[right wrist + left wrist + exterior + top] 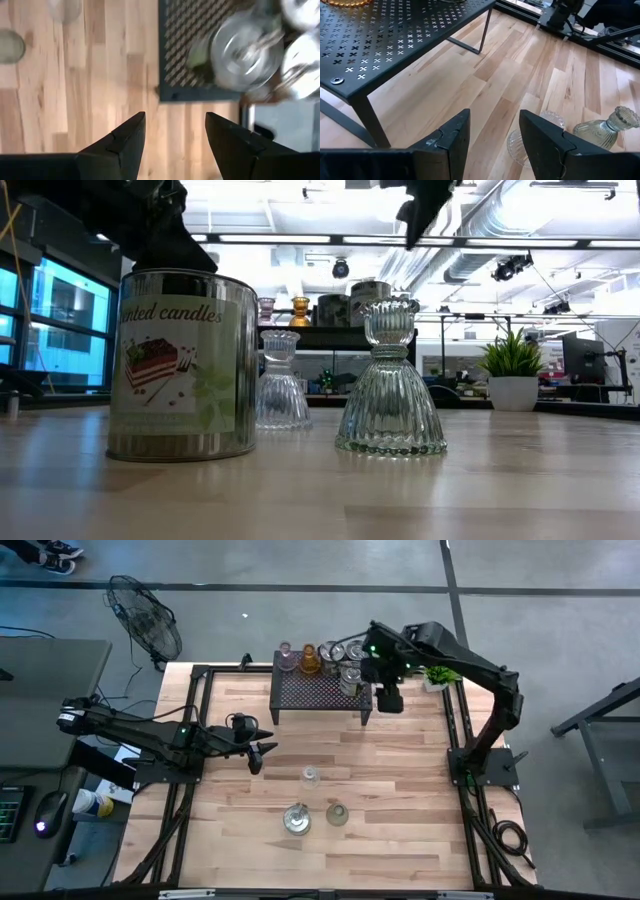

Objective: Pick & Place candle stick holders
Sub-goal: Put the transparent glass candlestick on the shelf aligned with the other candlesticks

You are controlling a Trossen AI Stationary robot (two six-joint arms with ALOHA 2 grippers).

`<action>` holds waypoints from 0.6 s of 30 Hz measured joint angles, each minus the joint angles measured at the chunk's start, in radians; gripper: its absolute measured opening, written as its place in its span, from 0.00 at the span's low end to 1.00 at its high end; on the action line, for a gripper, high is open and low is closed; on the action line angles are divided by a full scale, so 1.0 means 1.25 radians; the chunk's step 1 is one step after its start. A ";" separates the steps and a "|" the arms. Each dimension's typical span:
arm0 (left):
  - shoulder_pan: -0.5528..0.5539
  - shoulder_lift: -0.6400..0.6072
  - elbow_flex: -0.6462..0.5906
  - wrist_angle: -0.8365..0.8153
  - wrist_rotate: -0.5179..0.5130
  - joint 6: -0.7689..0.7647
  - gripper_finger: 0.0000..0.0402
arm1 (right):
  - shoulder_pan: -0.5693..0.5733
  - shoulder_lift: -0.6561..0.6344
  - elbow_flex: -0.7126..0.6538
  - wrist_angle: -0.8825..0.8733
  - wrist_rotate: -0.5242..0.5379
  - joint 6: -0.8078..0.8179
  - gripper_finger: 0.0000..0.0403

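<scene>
Beside black perforated metal shelf (pixel 318 690): right pincer (pixel 388 700) apart, empty, holder apparently just placed. Next: fetch clear ribbed glass holder (pixel 310 777) from bench (pixel 400 820). Left pincer (pixel 262 752) apart, waiting.

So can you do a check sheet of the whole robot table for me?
Surface: wooden table, with a black mesh shelf at the back.
Job's things: two glass candle holders and three candle tins on the shelf; two more glass holders and one more tin on the table.
Clutter: potted plant at the back right.
Hands: left hand open, empty, over the table; right hand open, empty, by the shelf's right end.
Cables: black cable beside the right arm's base.
Surroundings: floor fan, desk with a mouse.
</scene>
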 joint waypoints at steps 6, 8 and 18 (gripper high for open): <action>0.000 0.000 0.000 0.000 -0.018 0.021 0.41 | 0.020 -0.149 -0.279 0.154 0.002 0.020 0.49; 0.000 0.000 0.000 0.000 -0.019 0.022 0.41 | 0.033 -0.214 -0.384 0.247 0.002 0.026 0.49; 0.001 0.030 0.000 0.012 -0.035 0.005 0.41 | 0.098 -0.456 -0.840 0.692 0.055 0.094 0.49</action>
